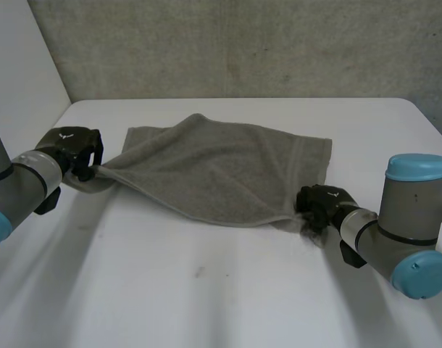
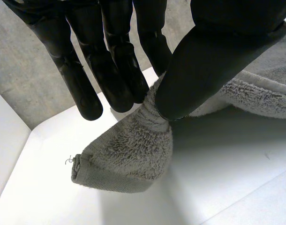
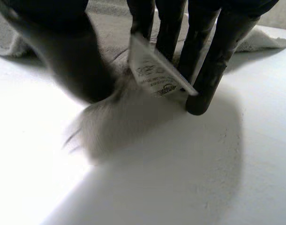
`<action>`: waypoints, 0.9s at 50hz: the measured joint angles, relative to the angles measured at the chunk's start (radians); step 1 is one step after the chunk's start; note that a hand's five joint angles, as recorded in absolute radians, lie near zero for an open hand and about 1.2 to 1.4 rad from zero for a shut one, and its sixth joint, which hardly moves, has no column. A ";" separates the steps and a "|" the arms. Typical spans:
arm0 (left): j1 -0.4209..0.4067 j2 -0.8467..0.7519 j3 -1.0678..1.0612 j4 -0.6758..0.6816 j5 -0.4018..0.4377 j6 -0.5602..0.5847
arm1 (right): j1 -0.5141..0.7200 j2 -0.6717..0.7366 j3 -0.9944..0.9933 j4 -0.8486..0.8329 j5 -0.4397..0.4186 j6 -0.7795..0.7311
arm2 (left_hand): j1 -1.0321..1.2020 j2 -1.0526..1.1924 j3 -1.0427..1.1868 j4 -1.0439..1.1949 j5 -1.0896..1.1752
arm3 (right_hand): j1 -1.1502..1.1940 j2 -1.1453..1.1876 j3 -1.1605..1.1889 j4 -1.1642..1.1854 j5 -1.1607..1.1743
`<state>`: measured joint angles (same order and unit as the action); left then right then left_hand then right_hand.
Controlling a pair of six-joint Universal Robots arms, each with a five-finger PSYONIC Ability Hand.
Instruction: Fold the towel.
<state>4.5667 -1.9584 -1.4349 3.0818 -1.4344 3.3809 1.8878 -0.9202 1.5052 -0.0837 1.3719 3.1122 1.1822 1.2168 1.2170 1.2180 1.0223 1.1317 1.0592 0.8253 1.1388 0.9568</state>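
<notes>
A grey towel [image 1: 221,170] lies spread on the white table [image 1: 206,290], partly lifted and pulled taut between my two hands. My left hand [image 1: 76,148] pinches its left corner. In the left wrist view the thumb [image 2: 204,70] presses the bunched cloth [image 2: 133,154] against the fingers, and the hemmed corner hangs below them. My right hand [image 1: 319,203] is at the towel's near right corner. In the right wrist view that corner [image 3: 115,122], with its white label [image 3: 157,70], sits between the thumb and the fingers [image 3: 208,70], which close on it.
A grey wall [image 1: 243,43] stands behind the table's far edge. Bare white tabletop [image 1: 206,290] stretches in front of the towel, between the two arms. The table's left corner lies just beyond my left hand.
</notes>
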 measured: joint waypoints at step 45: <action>0.003 0.032 -0.026 0.000 0.007 -0.026 | 0.095 -0.108 0.120 -0.091 0.022 -0.119 | 0.000 0.000 0.000 0.000 -0.001 | -0.439 -0.369 -0.134 -0.447 -0.440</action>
<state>4.5698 -1.9269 -1.4607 3.0818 -1.4269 3.3551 1.9830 -1.0277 1.6251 -0.1745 1.3944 2.9936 1.1822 1.2169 1.2170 1.2180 1.0212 0.6931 0.6898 0.6914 0.6915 0.5169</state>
